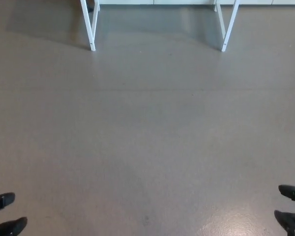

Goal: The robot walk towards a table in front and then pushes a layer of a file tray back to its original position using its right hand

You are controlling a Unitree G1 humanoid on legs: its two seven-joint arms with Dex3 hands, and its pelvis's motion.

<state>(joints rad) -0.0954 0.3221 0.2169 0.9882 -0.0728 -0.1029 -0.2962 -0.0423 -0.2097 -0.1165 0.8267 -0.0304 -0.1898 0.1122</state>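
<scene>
Only the white legs of a table show at the top of the head view, a left leg [91,27] and a right leg [227,27], with the base of a white cabinet behind them along the picture's upper border. The file tray is out of sight. My left hand [5,214] shows as black fingertips at the lower left corner. My right hand [292,206] shows as black fingertips at the lower right corner. On both hands the fingers are spread apart and hold nothing. Both hands are far from the table.
Grey-brown floor [147,137] stretches between me and the table, with a faint seam line across it. A shadow lies under the table.
</scene>
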